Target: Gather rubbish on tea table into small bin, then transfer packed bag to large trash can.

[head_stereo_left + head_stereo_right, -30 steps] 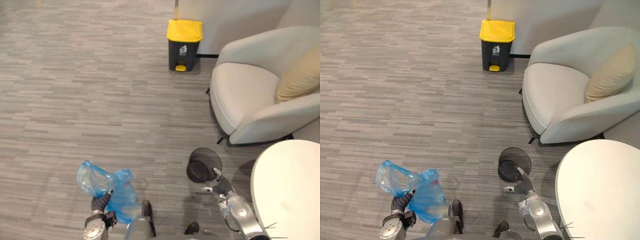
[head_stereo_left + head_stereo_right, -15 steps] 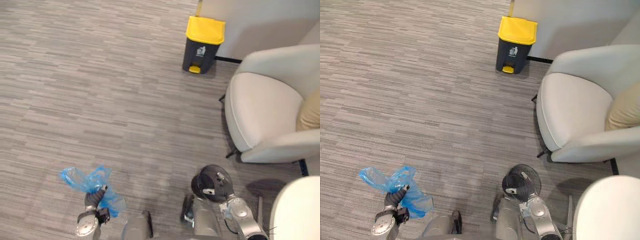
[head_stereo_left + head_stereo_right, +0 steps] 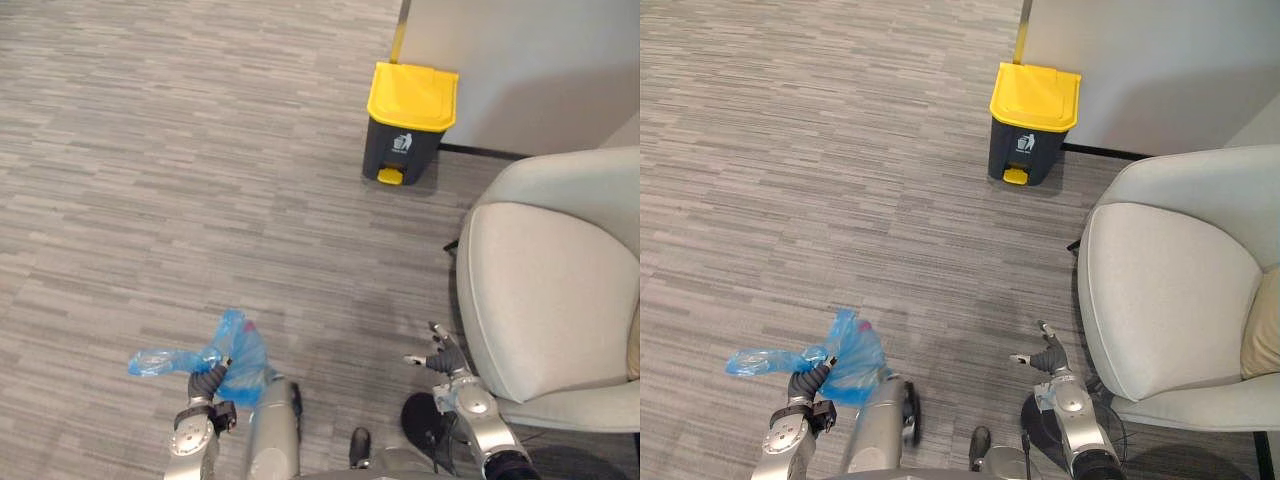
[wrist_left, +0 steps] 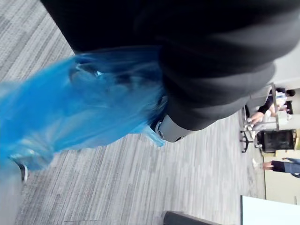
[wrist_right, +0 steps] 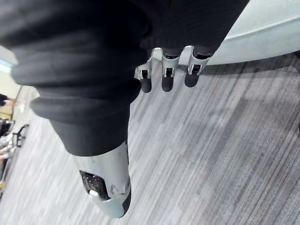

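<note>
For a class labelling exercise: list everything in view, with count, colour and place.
blue bag: one, blue plastic, held in the left hand.
trash can: one, dark grey with a yellow lid, by the wall.
armchair: one, pale grey, at the right.
cushion: one, tan, on the armchair.
small bin: one, black, on the floor beside the armchair, partly hidden.
floor: grey striped carpet.
left hand: one, curled round the blue bag.
right hand: one, open, empty, beside the armchair.

light: bright, even | shadows: soft, beside trash can (image 3: 411, 125), under armchair (image 3: 545, 290)
</note>
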You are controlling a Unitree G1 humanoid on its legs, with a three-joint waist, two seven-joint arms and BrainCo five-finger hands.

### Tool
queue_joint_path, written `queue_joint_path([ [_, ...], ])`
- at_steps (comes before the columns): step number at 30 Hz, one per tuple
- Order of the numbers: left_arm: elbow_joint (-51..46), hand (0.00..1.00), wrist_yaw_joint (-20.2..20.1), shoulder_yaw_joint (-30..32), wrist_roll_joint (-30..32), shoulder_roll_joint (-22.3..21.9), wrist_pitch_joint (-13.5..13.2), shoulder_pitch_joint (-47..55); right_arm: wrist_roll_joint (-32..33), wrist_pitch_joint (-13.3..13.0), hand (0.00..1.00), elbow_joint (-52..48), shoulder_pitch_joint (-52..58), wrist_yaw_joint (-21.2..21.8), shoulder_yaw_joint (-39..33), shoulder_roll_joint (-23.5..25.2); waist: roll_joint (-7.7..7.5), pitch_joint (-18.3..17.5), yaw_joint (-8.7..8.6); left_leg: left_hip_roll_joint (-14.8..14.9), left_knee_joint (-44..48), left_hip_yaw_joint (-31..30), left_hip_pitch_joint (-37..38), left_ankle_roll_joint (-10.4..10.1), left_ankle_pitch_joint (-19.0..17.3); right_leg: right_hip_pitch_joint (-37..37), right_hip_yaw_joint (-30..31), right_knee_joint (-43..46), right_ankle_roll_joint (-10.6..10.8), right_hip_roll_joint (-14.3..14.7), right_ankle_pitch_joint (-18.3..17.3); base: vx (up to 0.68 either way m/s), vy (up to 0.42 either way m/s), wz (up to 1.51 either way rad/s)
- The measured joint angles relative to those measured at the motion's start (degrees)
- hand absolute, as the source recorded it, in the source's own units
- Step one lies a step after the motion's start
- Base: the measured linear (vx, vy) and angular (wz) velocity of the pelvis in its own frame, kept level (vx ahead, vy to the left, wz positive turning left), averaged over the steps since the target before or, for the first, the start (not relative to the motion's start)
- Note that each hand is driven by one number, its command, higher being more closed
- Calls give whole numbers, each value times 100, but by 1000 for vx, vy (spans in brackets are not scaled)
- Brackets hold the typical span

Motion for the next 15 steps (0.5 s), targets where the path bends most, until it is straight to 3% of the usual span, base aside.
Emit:
queue_joint_path([
  [1, -38, 100, 5, 7, 5, -1, -3, 143, -4, 9, 0, 118, 54, -45, -22, -23, 160, -52, 41, 81, -532, -165, 138, -3, 543, 244, 215, 8, 164, 110, -279, 479, 233, -77],
  [2, -37, 100, 14, 10, 4, -2, 5, 189, -4, 26, 0, 183, 73, -73, -15, 17, 101, -101, 55, 58, -370, -196, 150, 45, 842, 311, 292, 82, 207, 69, -422, 595, 282, -81],
  [3, -52, 100, 21, 28, 12, 59, 7, 179, -11, 16, 0, 182, 203, -69, -1, 123, -211, -259, 100, -156, -26, -34, 68, 192, 779, 147, 490, 493, 304, -253, -730, 604, 232, -59],
  [4, -65, 100, 21, 48, 23, 43, 9, 143, -42, 9, 0, 181, 234, -69, -6, 139, -312, -319, 77, -245, 300, 155, 54, 404, 464, -121, 612, 1301, 502, -450, -895, 607, 213, -50],
  [5, -70, 100, 14, 26, 47, 4, 10, 143, -53, 9, 0, 188, 224, -69, -7, 139, -317, -319, 60, -282, 420, 228, 127, 460, 300, -297, 723, 1849, 567, -515, -891, 704, 266, -56],
  [6, -72, 100, 17, -65, 51, 11, 24, 193, -71, 11, 0, 199, 205, -60, -5, 207, -359, -282, -29, -359, 499, 450, 563, 597, -57, -873, 897, 3500, 1431, -710, -526, 560, 232, -45],
  [7, -76, 100, 19, -105, 50, 49, 40, 205, -91, 11, 0, 201, 208, -60, -2, 248, -359, -271, -57, -410, 498, 471, 764, 674, -161, -1067, 931, 4133, 1678, -758, -236, 641, 248, -45],
  [8, -112, 100, 31, -194, 50, 131, 74, 175, -179, 18, 0, 207, 238, -60, 19, 302, -336, -241, -117, -428, 495, 540, 1248, 817, -407, -1495, 785, 5316, 1562, -841, -246, 413, 128, -17],
  [9, -175, 100, 35, -215, 50, 141, 86, 177, -211, 18, 0, 207, 256, -58, 44, 304, -311, -221, -133, -422, 479, 546, 1419, 833, -490, -1639, 663, 5611, 1414, -859, -307, 599, 155, -21],
  [10, -392, 100, 44, -210, 46, 149, 83, 224, -231, 18, 0, 198, 278, -56, 99, 325, -260, -189, -201, -397, 302, 645, 1881, 875, -674, -2092, 192, 5819, 937, -954, -461, 495, 99, -21],
  [11, -473, 100, 47, -204, 45, 160, 82, 234, -239, 18, 0, 188, 269, -57, 99, 341, -256, -184, -199, -382, 205, 694, 2045, 858, -725, -2288, 27, 5719, 810, -974, -530, 576, 69, -31],
  [12, -555, 100, 42, -196, 46, 194, 81, 227, -253, 19, 0, 138, 256, -55, 97, 345, -252, -182, -209, -356, 31, 747, 2352, 828, -851, -2697, -360, 5233, 571, -1021, -663, 479, -7, -24],
  [14, -564, 100, 29, -201, 46, 235, 82, 162, -262, 21, 0, 127, 248, -56, 89, 325, -240, -176, -274, -289, -131, 759, 2631, 722, -973, -3068, -713, 4068, 528, -993, -632, 490, -27, -5],
  [15, -512, 100, 29, -133, 45, 238, 82, 157, -264, 29, 0, 132, 248, -55, 88, 316, -241, -168, -345, -243, -283, 753, 2879, 623, -1027, -3134, -841, 2552, 534, -868, -186, 424, -38, 8],
])
